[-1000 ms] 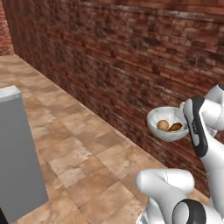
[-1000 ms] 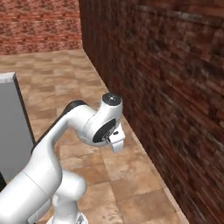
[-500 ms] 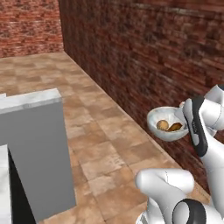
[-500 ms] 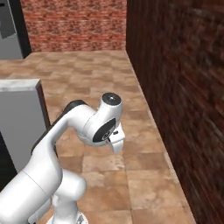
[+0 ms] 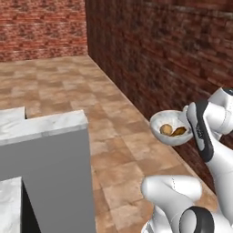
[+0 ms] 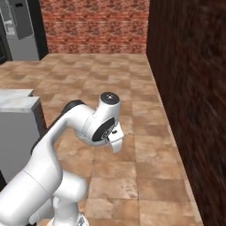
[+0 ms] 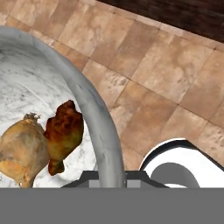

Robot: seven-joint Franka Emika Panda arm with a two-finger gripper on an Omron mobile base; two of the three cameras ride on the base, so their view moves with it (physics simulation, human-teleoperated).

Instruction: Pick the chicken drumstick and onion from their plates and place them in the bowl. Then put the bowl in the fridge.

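The white bowl [image 5: 169, 134] hangs in the air over the tiled floor, held at its right rim by my gripper [image 5: 187, 119]. Inside it lie the round tan onion [image 5: 166, 129] and the orange-brown chicken drumstick [image 5: 179, 132], side by side. In the hand view the bowl's rim [image 7: 95, 114] curves up from between the fingers, with the onion [image 7: 21, 151] at the left touching the drumstick [image 7: 64, 133]; the gripper [image 7: 110, 176] is shut on that rim. A tall grey fridge [image 6: 18, 27] with a dark edge stands far off at the back left. The plates are out of view.
A dark brick wall [image 5: 177, 54] runs close along my right side [image 6: 190, 92]. A grey counter block with a marble top [image 5: 45, 154] stands to the left [image 6: 14, 132]. Open tiled floor [image 6: 106, 75] stretches ahead to a red brick back wall [image 6: 95, 24].
The whole picture has shifted: the base has turned, bringing more of the counter block and the far room into view. The bowl with its food stays in the same place in the gripper.
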